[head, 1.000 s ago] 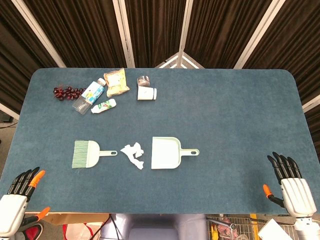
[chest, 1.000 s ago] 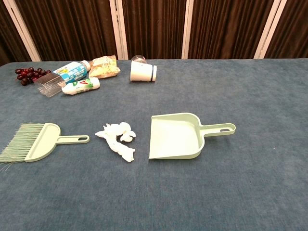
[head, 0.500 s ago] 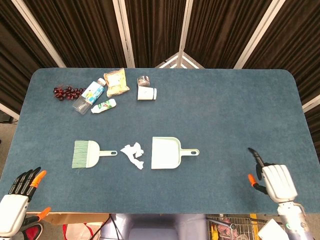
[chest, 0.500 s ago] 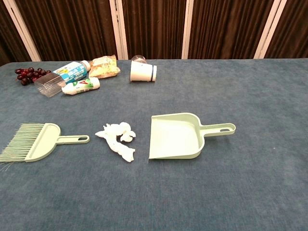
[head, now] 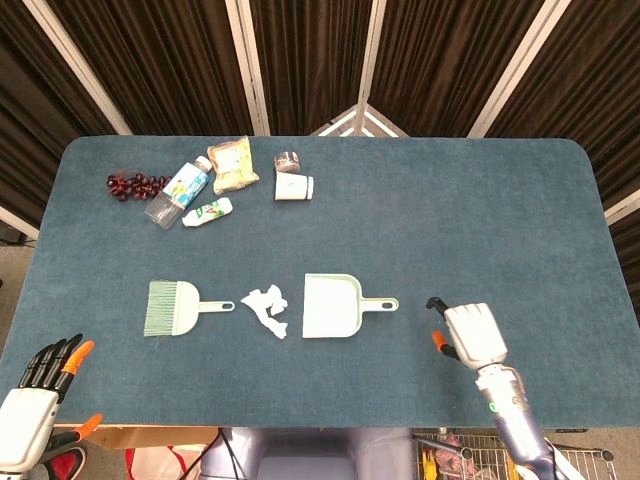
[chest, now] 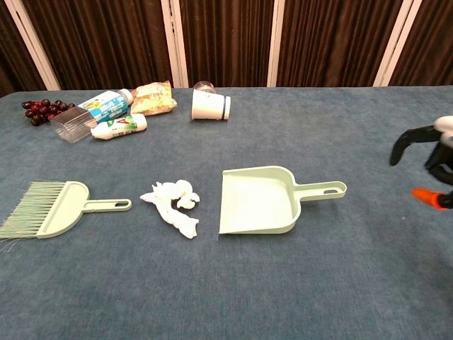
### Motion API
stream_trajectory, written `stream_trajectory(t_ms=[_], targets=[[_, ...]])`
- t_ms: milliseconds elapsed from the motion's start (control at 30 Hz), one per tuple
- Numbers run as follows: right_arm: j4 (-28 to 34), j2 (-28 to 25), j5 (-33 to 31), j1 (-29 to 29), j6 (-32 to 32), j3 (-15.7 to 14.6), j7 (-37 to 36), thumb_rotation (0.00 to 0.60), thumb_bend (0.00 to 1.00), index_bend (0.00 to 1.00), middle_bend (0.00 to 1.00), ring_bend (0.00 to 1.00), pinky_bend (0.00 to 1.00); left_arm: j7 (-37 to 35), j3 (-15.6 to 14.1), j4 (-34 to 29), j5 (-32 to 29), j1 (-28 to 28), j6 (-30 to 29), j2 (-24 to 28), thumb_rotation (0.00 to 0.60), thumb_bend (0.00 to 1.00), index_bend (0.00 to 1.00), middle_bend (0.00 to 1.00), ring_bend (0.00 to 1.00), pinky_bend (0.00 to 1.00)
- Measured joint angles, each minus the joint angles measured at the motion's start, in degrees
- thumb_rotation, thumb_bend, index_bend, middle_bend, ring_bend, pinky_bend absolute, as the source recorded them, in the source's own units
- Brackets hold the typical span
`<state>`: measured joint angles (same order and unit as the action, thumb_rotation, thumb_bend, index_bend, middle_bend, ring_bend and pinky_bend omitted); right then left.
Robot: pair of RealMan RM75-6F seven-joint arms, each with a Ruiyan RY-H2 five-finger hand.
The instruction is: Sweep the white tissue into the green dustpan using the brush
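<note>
The table [head: 420, 200] w/ its dark blue cloth fills most of the head view. Near the middle, three things lie in a row. The brush [head: 176, 307] is at the left, bristles pointing left, handle pointing right. The white tissue [head: 266, 309] is a crumpled lump in the middle, just beside the tip of the brush handle but not touching it. The green dustpan [head: 334, 306] is right of the tissue, its open flat edge facing the tissue and its handle sticking out to the right. In the chest view the same row shows lower down: brush [chest: 51, 211] at far left, tissue [chest: 173, 205] in the middle, dustpan [chest: 260, 200] right of center.

The right hand [head: 470, 333] is lower right of center in the head view, over the table, near the dustpan handle but apart from it. It holds nothing. Its fingers are apart, w/ one dark finger poking left and an orange tip below. In the chest view only a bit of it [chest: 432, 166] shows at the right edge.

The left hand [head: 35, 400] is at the bottom left corner of the head view, off the table edge. Its fingers are spread and it holds nothing.

In the upper left of the table sit some red grapes [head: 136, 185], a bottle [head: 184, 187], a small tube [head: 208, 211], a snack bag [head: 233, 163] and a white cup [head: 294, 187] on its side.
</note>
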<state>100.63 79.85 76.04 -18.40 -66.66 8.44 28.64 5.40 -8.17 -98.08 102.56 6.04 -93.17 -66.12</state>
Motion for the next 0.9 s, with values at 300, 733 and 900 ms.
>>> stream_trajectory(t_ms=[300,733,900], targets=[[-3.2,9.68,-6.92,-4.68,1.08,2.34,8.54,0.6,0.38,0.38,0.88,0.85,0.86,0.02,0.1,-0.23,-0.63,-0.19,0.6,0.02,0.6,0.0,0.0,0.0,0.0,0.06],[-10.95,17.8,-10.69,-9.21,-0.16,4.01,13.33,0.6,0.37,0.37,0.88,0.85,0.86,0.15,0.16,-0.61,-1.01,-0.5,1.26,-0.03,0.6,0.0,0.0,0.0,0.0,0.06],[-13.29,19.36,-11.26,-9.9,-0.75,3.61,13.82,0.6,0.36,0.35,0.88,0.85,0.86,-0.02,0.16,-0.59,-1.05,-0.59,1.36,-0.05,0.6,0.0,0.0,0.0,0.0,0.06]])
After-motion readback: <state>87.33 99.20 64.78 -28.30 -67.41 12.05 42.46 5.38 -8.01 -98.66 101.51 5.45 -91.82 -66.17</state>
